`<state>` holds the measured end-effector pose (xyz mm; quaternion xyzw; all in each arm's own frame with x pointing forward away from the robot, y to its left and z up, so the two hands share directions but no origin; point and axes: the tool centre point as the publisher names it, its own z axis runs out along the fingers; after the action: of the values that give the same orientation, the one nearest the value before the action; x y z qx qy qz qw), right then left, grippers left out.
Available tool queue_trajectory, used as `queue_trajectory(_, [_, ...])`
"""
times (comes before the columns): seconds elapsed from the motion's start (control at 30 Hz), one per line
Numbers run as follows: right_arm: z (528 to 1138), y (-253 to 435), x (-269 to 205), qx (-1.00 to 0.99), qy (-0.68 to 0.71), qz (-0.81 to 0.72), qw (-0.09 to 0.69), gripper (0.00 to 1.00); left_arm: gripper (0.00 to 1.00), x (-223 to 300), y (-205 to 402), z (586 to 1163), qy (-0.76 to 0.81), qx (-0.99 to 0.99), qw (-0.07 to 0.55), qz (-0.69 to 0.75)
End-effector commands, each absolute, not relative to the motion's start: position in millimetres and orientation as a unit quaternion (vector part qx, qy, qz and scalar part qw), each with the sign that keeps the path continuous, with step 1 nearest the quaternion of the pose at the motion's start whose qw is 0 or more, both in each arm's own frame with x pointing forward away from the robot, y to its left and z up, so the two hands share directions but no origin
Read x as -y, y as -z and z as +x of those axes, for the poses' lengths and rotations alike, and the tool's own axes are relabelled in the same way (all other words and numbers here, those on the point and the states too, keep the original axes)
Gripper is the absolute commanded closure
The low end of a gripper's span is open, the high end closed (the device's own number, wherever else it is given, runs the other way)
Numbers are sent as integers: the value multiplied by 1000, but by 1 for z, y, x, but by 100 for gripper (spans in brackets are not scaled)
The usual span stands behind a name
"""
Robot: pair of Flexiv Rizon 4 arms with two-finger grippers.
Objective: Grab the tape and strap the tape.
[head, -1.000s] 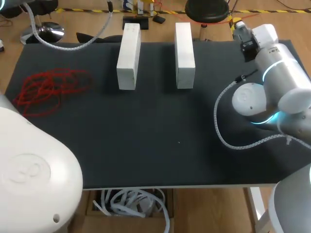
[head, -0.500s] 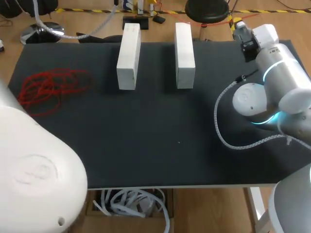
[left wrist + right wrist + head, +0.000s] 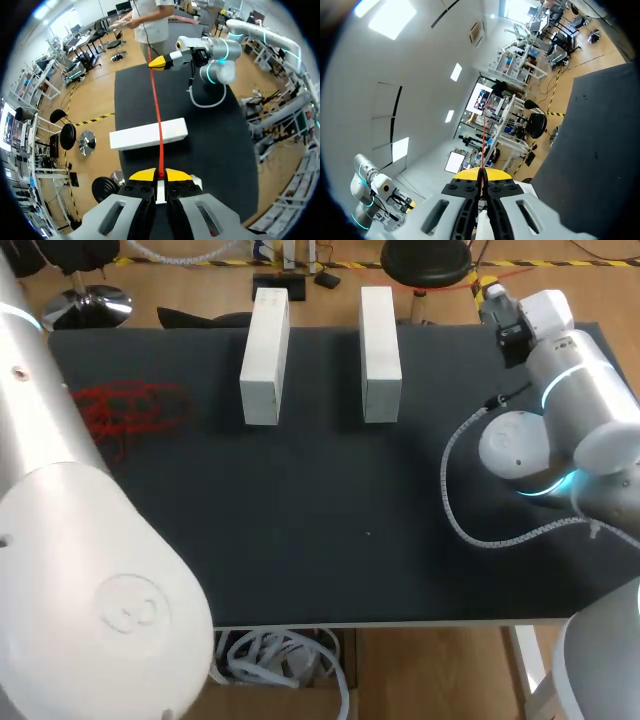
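A thin red tape point(image 3: 156, 115) runs taut between my two grippers. In the left wrist view my left gripper point(image 3: 160, 175) is shut on one end of it. The tape passes above a white block point(image 3: 148, 134) to my right gripper point(image 3: 161, 62), which pinches the other end. In the right wrist view my right gripper point(image 3: 482, 172) is shut on the red tape point(image 3: 483, 135), which leads straight ahead from its tips. A loose tangle of red tape point(image 3: 135, 405) lies on the black table point(image 3: 330, 510) at the far left, partly hidden by my left arm point(image 3: 90, 570).
Two white blocks point(image 3: 265, 355) point(image 3: 380, 340) lie side by side at the back middle of the table. My right arm point(image 3: 570, 400) with its white hose stands over the right side of the table.
My left arm has swung across the head view's left side and now hides more of the red tangle. The right arm has not moved.
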<state>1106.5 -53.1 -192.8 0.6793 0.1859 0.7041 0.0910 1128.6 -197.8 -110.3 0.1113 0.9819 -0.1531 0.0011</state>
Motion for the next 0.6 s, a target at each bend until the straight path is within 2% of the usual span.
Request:
queue_trajectory(0.03, [1108, 192, 53, -187, -703, 680, 91, 100, 100, 204, 105, 1134, 33, -991, -48, 117])
queue_trajectory(0.6, [1108, 192, 53, -187, -703, 680, 91, 100, 100, 216, 107, 1122, 12, -996, -2, 90])
